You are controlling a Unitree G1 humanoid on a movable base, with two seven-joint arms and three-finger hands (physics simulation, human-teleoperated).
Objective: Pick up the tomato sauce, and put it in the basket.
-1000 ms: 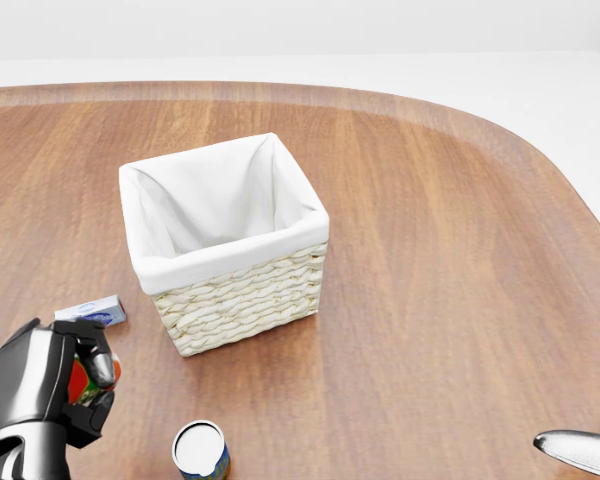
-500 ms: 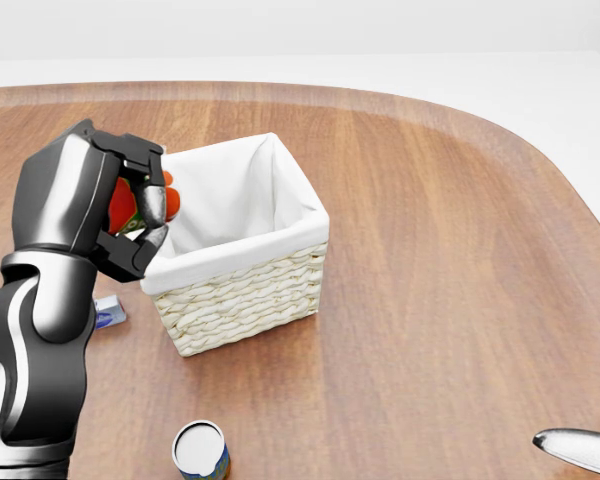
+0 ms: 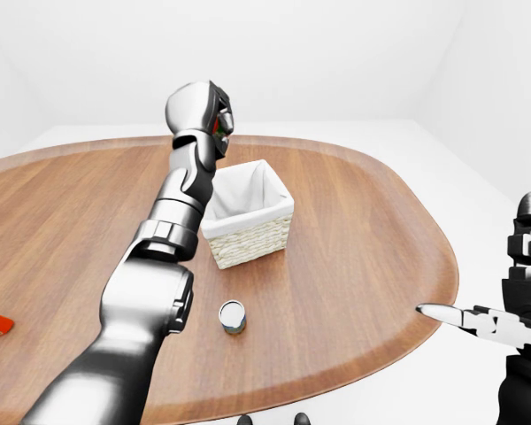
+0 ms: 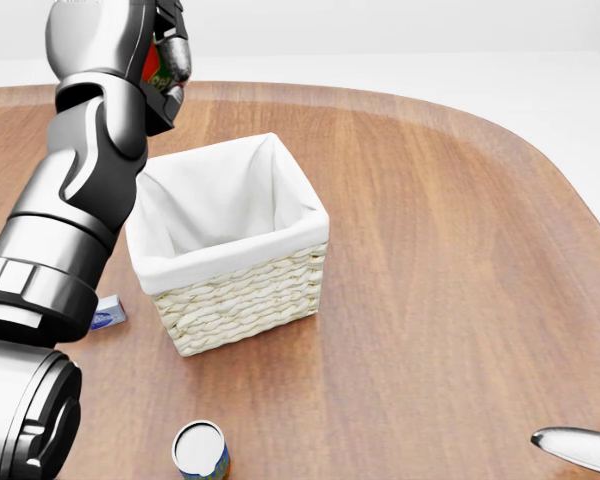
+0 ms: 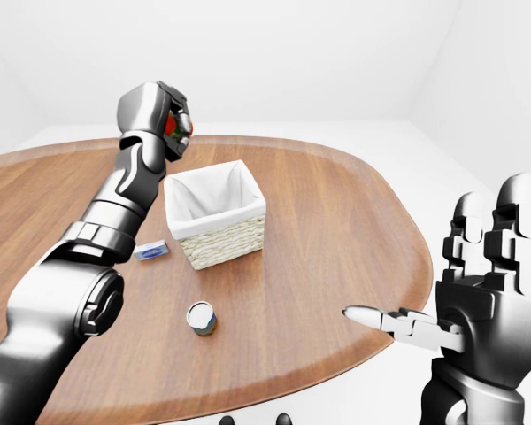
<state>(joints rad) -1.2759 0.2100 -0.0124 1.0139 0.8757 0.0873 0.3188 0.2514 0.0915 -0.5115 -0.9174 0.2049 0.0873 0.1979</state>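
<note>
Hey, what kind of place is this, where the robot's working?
Probably a bare simulated test room, not a real home: plain white walls and floor, and one rounded wooden table bearing only a lined wicker basket, a can, a small box and a red object.

A bare simulated test room is being shown. A rounded wooden table (image 3: 354,230) is being enclosed by plain white walls (image 3: 336,53) and floor.
</note>
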